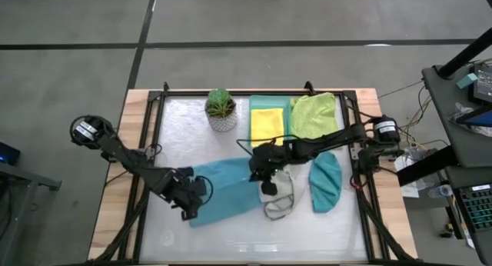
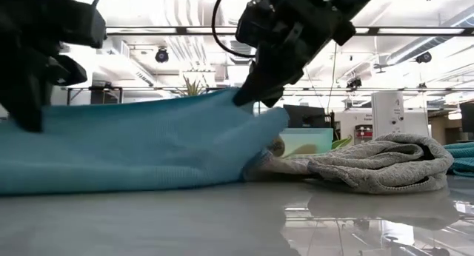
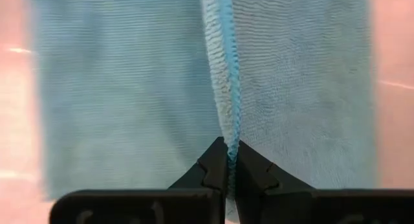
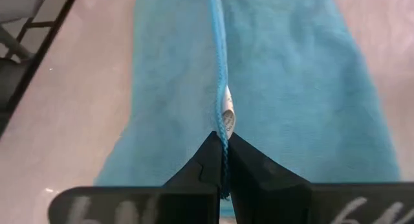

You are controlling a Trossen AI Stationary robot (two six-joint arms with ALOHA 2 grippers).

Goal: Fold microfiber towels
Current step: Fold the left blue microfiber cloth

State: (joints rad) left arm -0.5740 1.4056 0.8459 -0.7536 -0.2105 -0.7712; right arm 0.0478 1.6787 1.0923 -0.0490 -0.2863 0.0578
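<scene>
High view: my left gripper (image 1: 192,207) is clamped on the left end of the light blue towel (image 1: 227,191), which lies stretched across the table (image 1: 254,235) centre, and my right gripper (image 1: 256,172) pinches its right end, so the cloth spans betw. both. Pale grey towel (image 1: 278,195) sits crumpled just right of the blue one, touching it; teal towel (image 1: 325,181) lies folded further right. Yellow towel (image 1: 267,122) and lime green towel (image 1: 314,115) lie at the far edge, side by side, w/ the mint-green tray (image 1: 270,102) showing under the yellow one and a potted plant (image 1: 221,110) to their left. Low view: blue towel (image 2: 133,149) is lifted at both ends, sagging to the tabletop along its lower edge; right gripper (image 2: 248,93) grips its raised corner from above, left gripper's pinch point is hidden at the pic's left edge. Grey towel (image 2: 378,163) heaps beside it. Left wrist view: my fingers (image 3: 213,169) are shut tight on the stitched hem of the blue towel (image 3: 129,94). Right wrist view: fingers (image 4: 249,166) closed on the hem too, a small white label (image 4: 226,112) just past the tips, blue towel (image 4: 291,81) hanging away beyond.
</scene>
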